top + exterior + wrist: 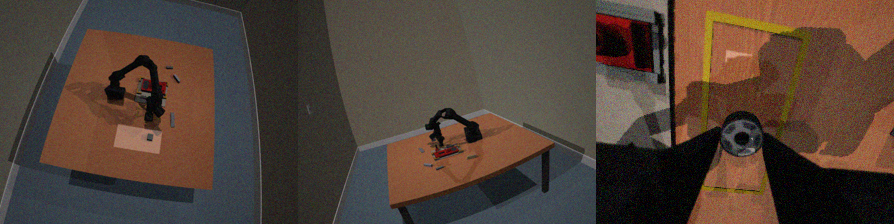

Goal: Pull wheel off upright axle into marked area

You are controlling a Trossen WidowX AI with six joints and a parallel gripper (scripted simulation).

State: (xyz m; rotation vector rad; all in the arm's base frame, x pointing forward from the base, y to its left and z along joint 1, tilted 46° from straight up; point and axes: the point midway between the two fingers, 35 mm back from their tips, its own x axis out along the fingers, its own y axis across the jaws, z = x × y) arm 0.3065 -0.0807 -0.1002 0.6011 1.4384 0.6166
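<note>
A dark wheel with a grey spoked hub is clamped between the two fingertips of my gripper. My gripper is shut on it. The marked area, a yellow outline, lies on the table below; in the wrist view the wheel overlaps its lower part. The height of the wheel above the table is hard to tell. A light grey board with a red part lies beside the outline. A small dark upright post on it may be the axle. The top view hides the wheel behind the arm.
Grey blocks lie around the board, including one and another. A small block sits on a pale patch of the table. The arm's shadow crosses the outline.
</note>
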